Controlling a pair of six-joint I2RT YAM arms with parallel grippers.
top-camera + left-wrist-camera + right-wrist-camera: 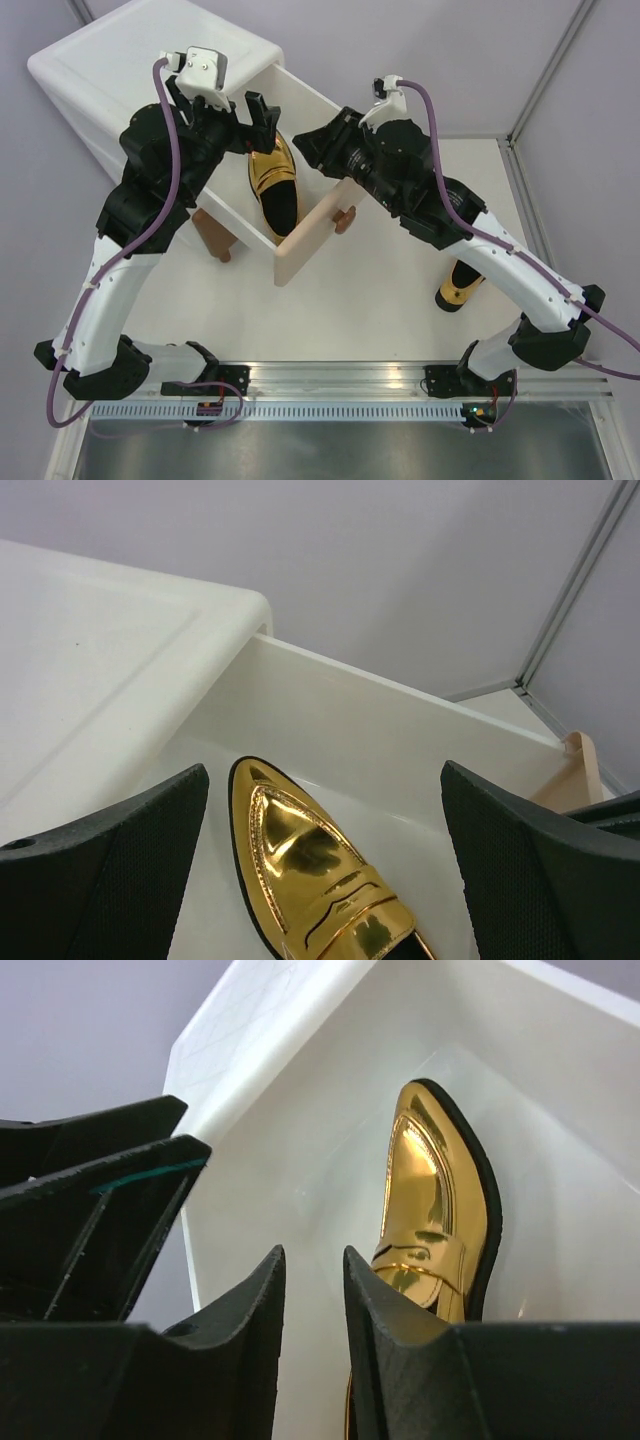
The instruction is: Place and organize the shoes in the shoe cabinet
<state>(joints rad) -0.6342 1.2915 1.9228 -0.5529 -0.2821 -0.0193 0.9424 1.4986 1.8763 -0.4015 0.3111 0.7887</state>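
One table (380, 310), and the white shoe cabinet (120, 60) sits at its far-left corner, so that's your biggest item. The upper drawer (300, 100) is pulled out toward the arms, with its beige front (310, 235) at the near end. You can see a brown lower drawer front (213, 233) under the left arm.

Your left gripper (250, 120) hangs over the cabinet end of the open drawer. Its jaws are spread wide and hold nothing. In the left wrist view the fingers (110, 860) stand on either side of the shoe's toe without touching it.

Your right gripper (318, 140) is at the drawer's right wall, pointing in. Its fingers (395, 1360) are drawn almost together with only a thin gap. You can tell from the right wrist view that nothing is pinched between them.

One gold shoe (272, 185) lies flat in the upper drawer with its toe toward the cabinet and its heel toward the beige front. It's just beside the right gripper in the right wrist view.

The second gold shoe (460, 285) is out on the table near the right arm's forearm, which partly hides it. It's well apart from the cabinet.

The brown knob (345, 218) is on the outer face of the beige front.
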